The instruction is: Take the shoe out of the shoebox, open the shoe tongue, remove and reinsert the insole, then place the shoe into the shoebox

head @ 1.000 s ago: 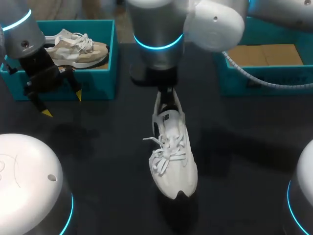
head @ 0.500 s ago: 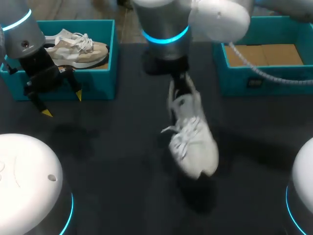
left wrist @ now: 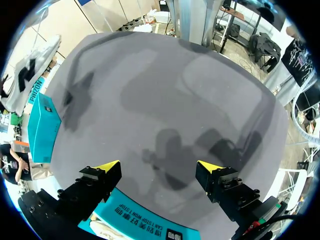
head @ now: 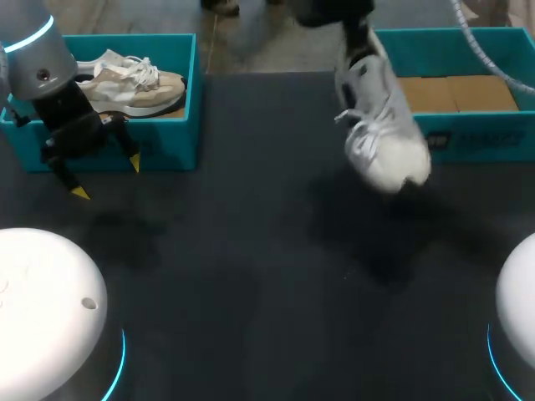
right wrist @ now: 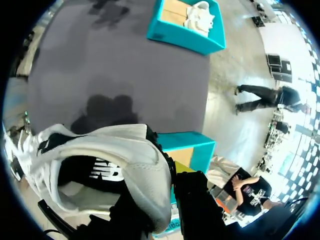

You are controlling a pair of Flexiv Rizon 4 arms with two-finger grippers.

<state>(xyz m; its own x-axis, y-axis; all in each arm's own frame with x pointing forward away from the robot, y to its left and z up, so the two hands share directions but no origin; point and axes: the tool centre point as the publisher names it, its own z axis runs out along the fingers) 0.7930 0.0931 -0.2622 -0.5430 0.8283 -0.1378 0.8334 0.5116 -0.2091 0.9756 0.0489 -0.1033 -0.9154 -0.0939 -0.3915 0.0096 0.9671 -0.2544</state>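
Head view shows the dark worktop (head: 251,267) carrying two teal shoeboxes at its far corners. The left shoebox (head: 171,142) holds a beige sneaker (head: 138,83) resting on its sole. The right shoebox (head: 468,138) shows a bare cardboard floor.

The right arm (head: 334,10) enters at the far edge, right of centre. It holds the white sneaker (head: 380,125) in the air by the heel, toe hanging down and laces facing the camera, just beside the right shoebox's near left corner and clear of the worktop.

The left arm (head: 42,67) stands in front of the left shoebox, wrist tipped down. Its left claw (head: 107,178) is spread, with nothing between the yellow tips. In the left wrist view they hover over bare worktop with the box's wall beneath them.

In the right wrist view the right claw (right wrist: 167,192) pinches the sneaker's heel wall, with one dark finger outside the collar. The right shoebox lies just beyond the shoe, and the left shoebox sits across the worktop.
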